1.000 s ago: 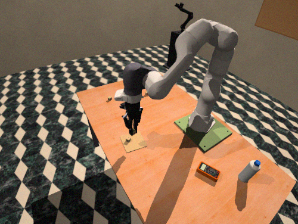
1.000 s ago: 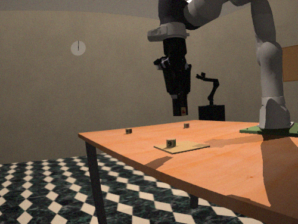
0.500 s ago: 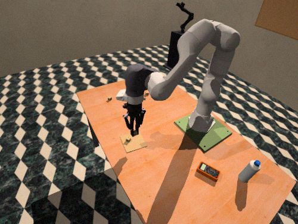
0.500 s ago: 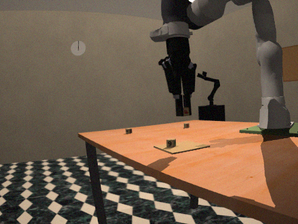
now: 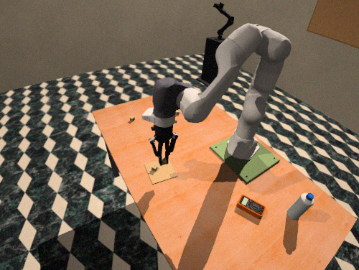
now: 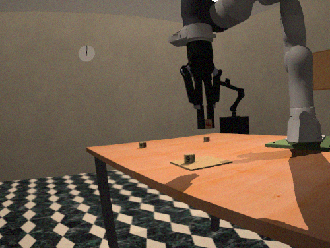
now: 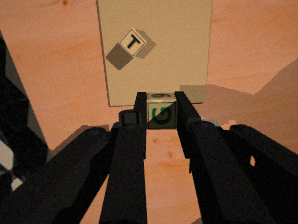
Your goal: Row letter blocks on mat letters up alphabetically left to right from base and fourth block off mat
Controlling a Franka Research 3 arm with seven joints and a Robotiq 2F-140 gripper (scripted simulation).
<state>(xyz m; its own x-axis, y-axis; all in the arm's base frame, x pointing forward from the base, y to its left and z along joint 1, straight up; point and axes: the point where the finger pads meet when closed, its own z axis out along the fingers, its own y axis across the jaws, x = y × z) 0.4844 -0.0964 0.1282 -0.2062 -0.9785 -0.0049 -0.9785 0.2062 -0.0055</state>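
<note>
top: the tool (image 5: 164, 163) (image 6: 205, 127) (image 7: 160, 105) pointed down, fingers narrow on the held block (image 5: 164, 160) (image 6: 208, 123) (image 7: 161, 114). t block (image 5: 154, 167) (image 6: 189, 158) (image 7: 133, 42) sat on the mat (image 5: 161, 177) (image 6: 211, 162) (image 7: 165, 20). two more blocks were off the mat, on the counter (image 5: 197, 143) (image 6: 148, 165) (image 7: 250, 30): the outer block (image 5: 132, 118) (image 6: 142, 145) near an edge, the other loose block (image 5: 177, 113) (image 6: 206, 139) mostly behind the arm. multimeter (image 5: 251, 206) and upright bottle (image 5: 299, 207) were well apart from the mat.

exterior: held block was up in the air, clear of the counter, red mark on the side facing this view. t block had a dark 9-like figure on its side. both loose blocks stood beyond the mat, letters too small to read.

wrist: held block sat between both fingers, green g on the face toward this view, partly shaded. another dark character showed on the adjoining face, too foreshortened to read. t block had its t on top, turned askew to the mat edges, fully on it.

the hand (image 5: 163, 163) (image 6: 205, 128) (image 7: 160, 105) turned about its upright axis, the gripped block (image 5: 164, 160) (image 6: 208, 123) (image 7: 161, 114) swung round with it, both shifted slightly rightward in the exterior view
</note>
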